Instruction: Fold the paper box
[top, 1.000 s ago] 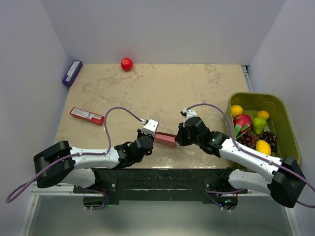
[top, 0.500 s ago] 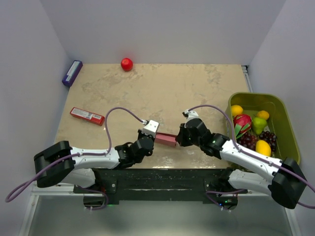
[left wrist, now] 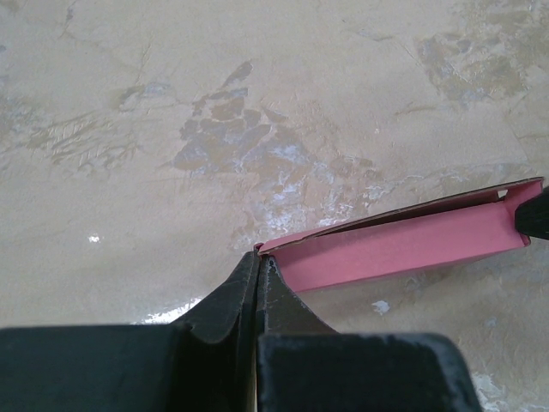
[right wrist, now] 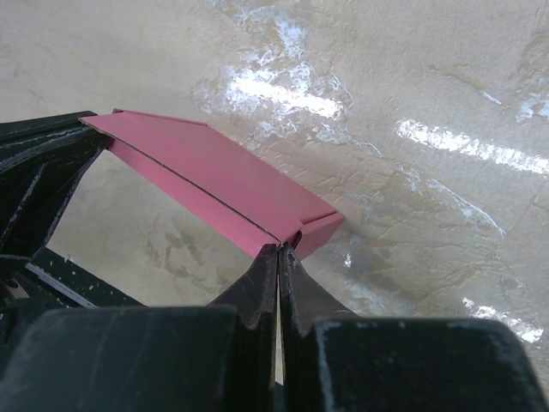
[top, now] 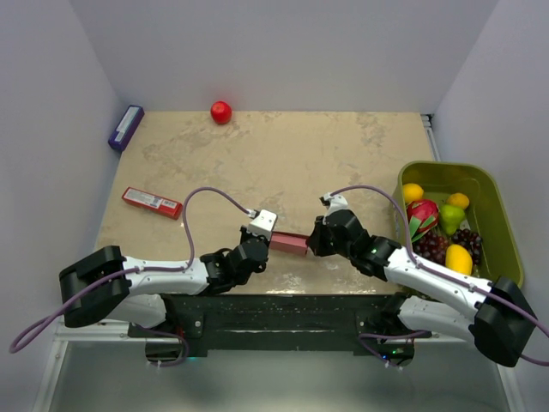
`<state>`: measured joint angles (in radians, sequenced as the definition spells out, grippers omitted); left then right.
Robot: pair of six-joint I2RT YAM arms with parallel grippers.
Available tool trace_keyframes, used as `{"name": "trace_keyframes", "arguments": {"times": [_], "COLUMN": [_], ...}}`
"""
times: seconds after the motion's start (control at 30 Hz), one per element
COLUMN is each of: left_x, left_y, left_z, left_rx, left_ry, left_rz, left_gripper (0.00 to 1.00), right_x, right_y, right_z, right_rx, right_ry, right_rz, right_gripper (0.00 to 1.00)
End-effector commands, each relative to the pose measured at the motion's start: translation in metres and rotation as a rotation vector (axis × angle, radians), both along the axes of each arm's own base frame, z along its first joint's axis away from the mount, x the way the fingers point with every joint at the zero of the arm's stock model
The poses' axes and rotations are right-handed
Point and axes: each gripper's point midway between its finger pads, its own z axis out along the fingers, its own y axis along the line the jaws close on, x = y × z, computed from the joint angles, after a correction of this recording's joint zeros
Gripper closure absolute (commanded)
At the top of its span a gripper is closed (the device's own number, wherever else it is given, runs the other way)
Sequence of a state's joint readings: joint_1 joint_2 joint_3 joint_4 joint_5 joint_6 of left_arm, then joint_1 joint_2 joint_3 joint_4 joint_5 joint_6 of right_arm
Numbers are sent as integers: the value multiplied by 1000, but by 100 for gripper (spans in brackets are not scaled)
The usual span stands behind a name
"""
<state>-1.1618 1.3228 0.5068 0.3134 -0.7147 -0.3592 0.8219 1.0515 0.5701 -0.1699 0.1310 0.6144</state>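
Observation:
The pink paper box (top: pixel 289 243) is a small folded rectangular box held just above the table between both grippers near the front edge. My left gripper (top: pixel 262 240) is shut on the box's left end; in the left wrist view the gripper (left wrist: pixel 260 262) pinches the card edge and the box (left wrist: pixel 403 249) runs off to the right. My right gripper (top: pixel 314 242) is shut on the box's right end; in the right wrist view the gripper (right wrist: pixel 279 249) pinches the box's (right wrist: pixel 214 176) near corner beside an end flap.
A narrow red packet (top: pixel 151 202) lies at the left. A purple box (top: pixel 125 128) sits at the far left corner, a red ball (top: pixel 221 112) at the back. A green bin (top: pixel 506 225) of fruit stands at the right.
The right arm has shifted slightly; the box and both grips look the same.

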Motion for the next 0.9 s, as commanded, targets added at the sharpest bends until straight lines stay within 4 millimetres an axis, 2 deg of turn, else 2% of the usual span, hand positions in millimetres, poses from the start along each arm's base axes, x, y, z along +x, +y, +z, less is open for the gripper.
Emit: {"name": "trace_keyframes", "arguments": {"times": [0.0, 0.3, 0.57, 0.87], "left_x": [-34, -33, -33, -32], "left_y": [8, 8, 6, 2], "left_z": [-51, -48, -49, -46], "left_rx": [130, 125, 120, 108], "left_ry": [159, 155, 159, 153], "left_rz": [-105, -103, -100, -109], "left_gripper": [100, 100, 100, 100], "right_x": [-1, -6, -16, -19], "right_y": [2, -12, -22, -15], "right_z": [-9, -12, -30, -37], "right_rx": [-2, -61, -130, -154], "right_ry": [6, 19, 71, 78], "right_rz": [-1, -15, -16, -13], "right_gripper": [100, 100, 100, 100]}}
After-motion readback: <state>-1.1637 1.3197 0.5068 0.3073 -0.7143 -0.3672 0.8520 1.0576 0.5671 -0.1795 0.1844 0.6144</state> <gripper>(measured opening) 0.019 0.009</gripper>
